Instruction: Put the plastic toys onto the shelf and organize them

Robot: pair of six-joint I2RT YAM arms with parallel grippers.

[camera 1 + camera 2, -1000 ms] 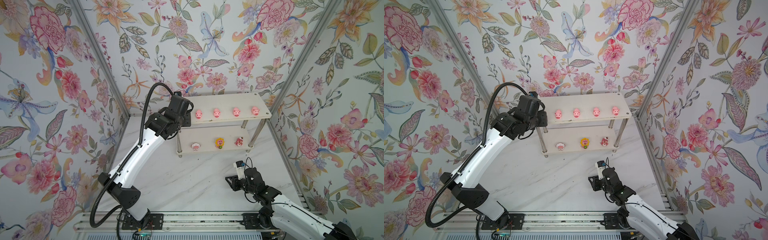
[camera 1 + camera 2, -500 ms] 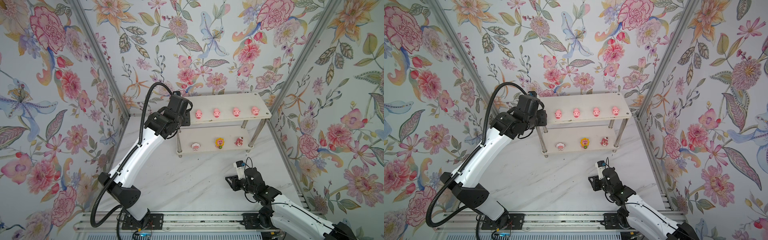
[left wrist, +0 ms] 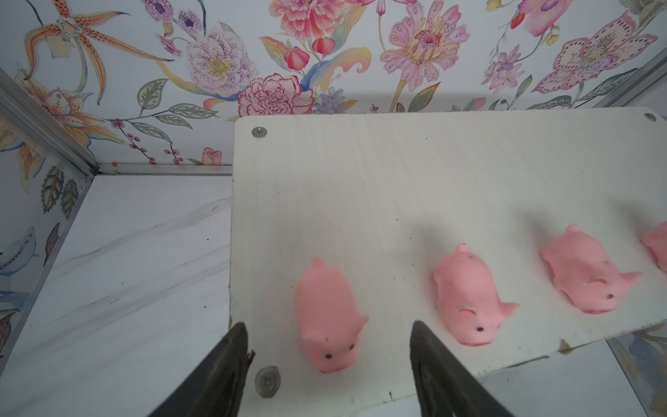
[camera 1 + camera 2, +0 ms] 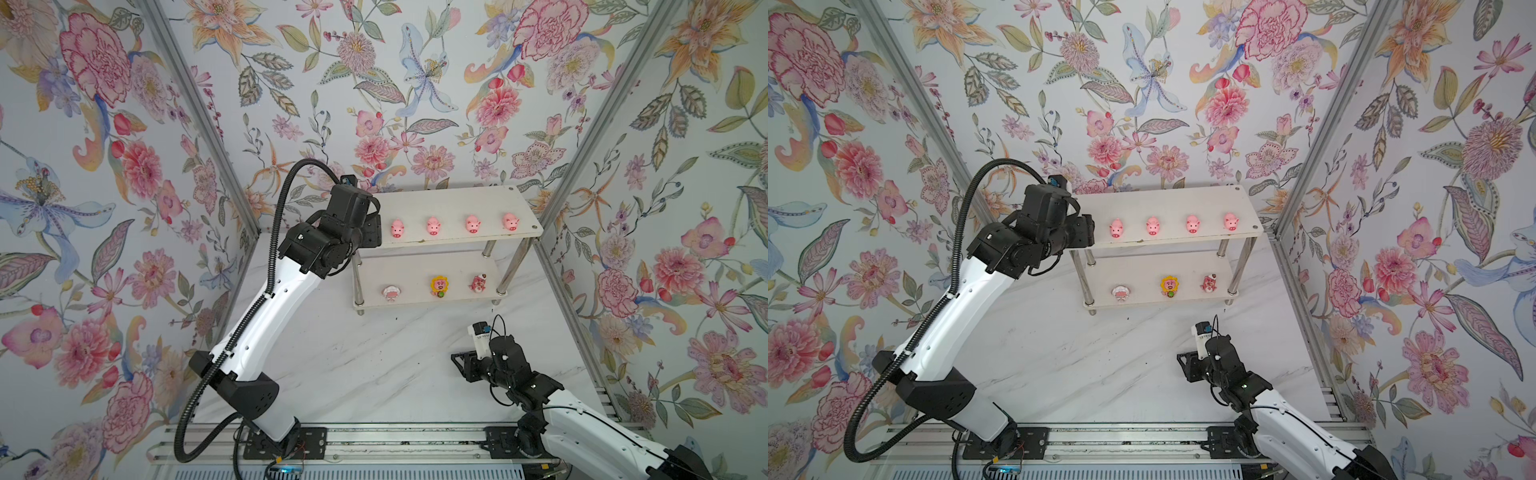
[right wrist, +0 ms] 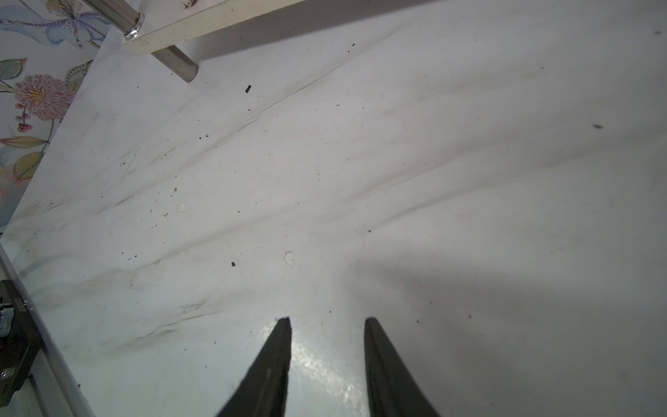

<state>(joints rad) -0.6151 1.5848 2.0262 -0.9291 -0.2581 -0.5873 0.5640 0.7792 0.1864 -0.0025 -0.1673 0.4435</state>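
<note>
The shelf (image 4: 457,203) stands at the back of the table, with a row of pink pigs on its top board. My left gripper (image 4: 376,232) is at that board's left end and is open. In the left wrist view the leftmost pig (image 3: 328,317) stands on the shelf (image 3: 397,173) between my left gripper's (image 3: 327,325) spread fingertips, touching neither. On the lower board sit a white-pink toy (image 4: 390,292), a yellow sunflower-faced toy (image 4: 439,286) and a dark pink bear (image 4: 478,284). My right gripper (image 4: 459,361) hovers low over the table, open and empty.
Flowered walls close in behind and beside the shelf. Chrome legs (image 4: 488,249) join its boards. The white marble tabletop (image 4: 353,365) stretches in front. The arm bases sit on a metal rail (image 4: 374,440) along the front edge.
My left gripper's jaws have spread apart at the shelf's left end, letting go of the leftmost pig. The arm has barely shifted. The right arm has stayed put.
</note>
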